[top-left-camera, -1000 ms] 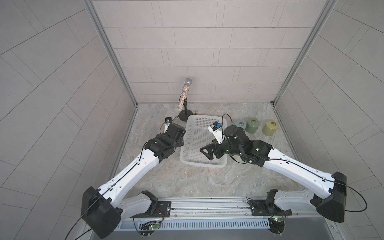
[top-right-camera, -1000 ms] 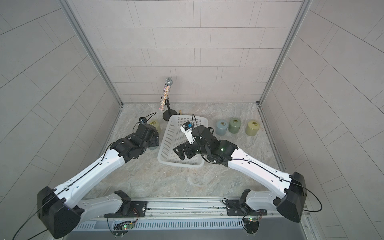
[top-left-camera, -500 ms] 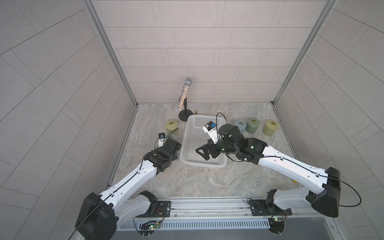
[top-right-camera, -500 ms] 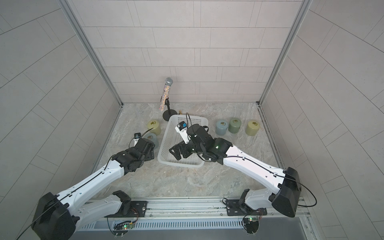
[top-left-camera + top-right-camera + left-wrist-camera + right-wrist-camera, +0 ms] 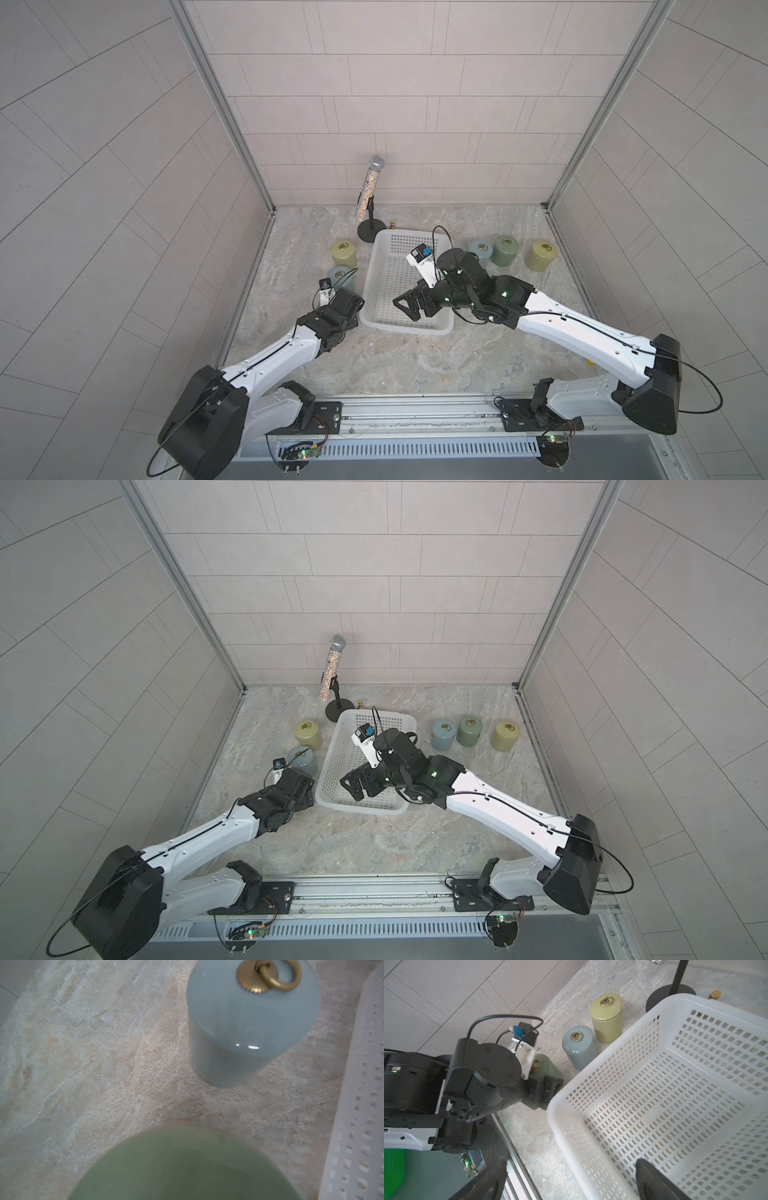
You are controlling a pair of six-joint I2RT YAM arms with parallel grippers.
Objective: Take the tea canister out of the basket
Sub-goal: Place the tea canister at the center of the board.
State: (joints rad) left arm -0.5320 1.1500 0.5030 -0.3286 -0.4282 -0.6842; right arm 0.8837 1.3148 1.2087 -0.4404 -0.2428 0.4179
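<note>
The white lattice basket (image 5: 405, 330) (image 5: 556, 1109) stands mid-table with nothing in it. My left gripper (image 5: 552, 1079) (image 5: 352, 302) is just outside the basket's left wall, low over the table, shut on a green tea canister (image 5: 548, 1068) that is tilted in its jaws. That canister fills the near edge of the left wrist view (image 5: 187, 1167). In both top views the wrist hides it. My right gripper (image 5: 571, 1180) (image 5: 353, 785) hovers open over the basket's near left corner, holding nothing.
A blue-grey canister (image 5: 249, 1022) (image 5: 341, 277) and an olive-yellow one (image 5: 344, 254) stand left of the basket, close to the held canister. Three more canisters (image 5: 469, 730) line up to its right. A microphone on a stand (image 5: 368, 195) is behind it.
My left arm has drawn back from the basket's left rim, moving left, nearer and down with the green canister. My right gripper has slid left over the basket, still open.
</note>
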